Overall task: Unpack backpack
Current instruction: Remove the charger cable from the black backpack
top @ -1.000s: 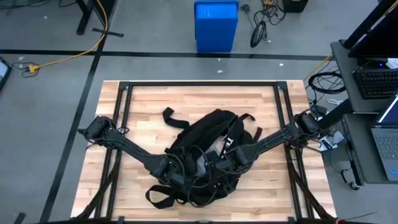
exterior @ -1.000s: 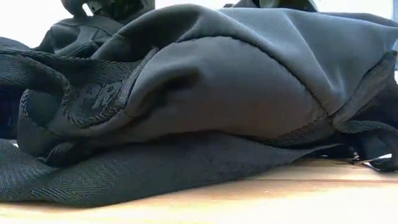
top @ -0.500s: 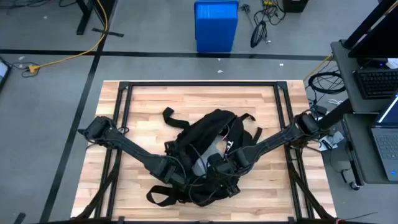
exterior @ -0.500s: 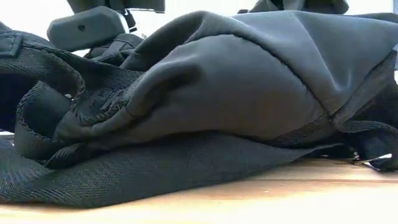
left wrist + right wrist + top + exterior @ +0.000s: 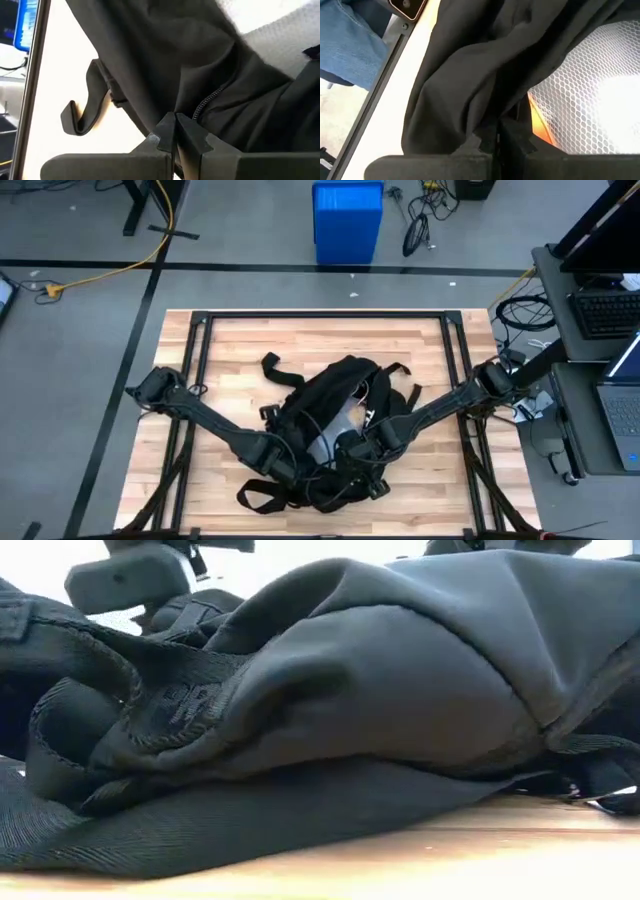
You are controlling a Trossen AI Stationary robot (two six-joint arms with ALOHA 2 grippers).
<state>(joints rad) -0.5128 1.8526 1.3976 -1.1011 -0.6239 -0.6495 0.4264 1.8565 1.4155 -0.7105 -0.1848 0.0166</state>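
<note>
The backpack (image 5: 330, 430), mid-frame on the worktop (image 5: 230, 350), could slip shut if either closed tool, left (image 5: 175, 131) or right (image 5: 499, 131), loses its pinched fabric edge.

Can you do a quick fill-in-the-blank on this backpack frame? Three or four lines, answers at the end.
1. The backpack lies on a ____ table.
2. The left gripper is shut on the backpack's fabric beside a ____.
3. Inside the opening, the lining is white ____.
4. On the floor beyond the table stands a ____ bin.

Answers: wooden; zipper; mesh; blue
</note>
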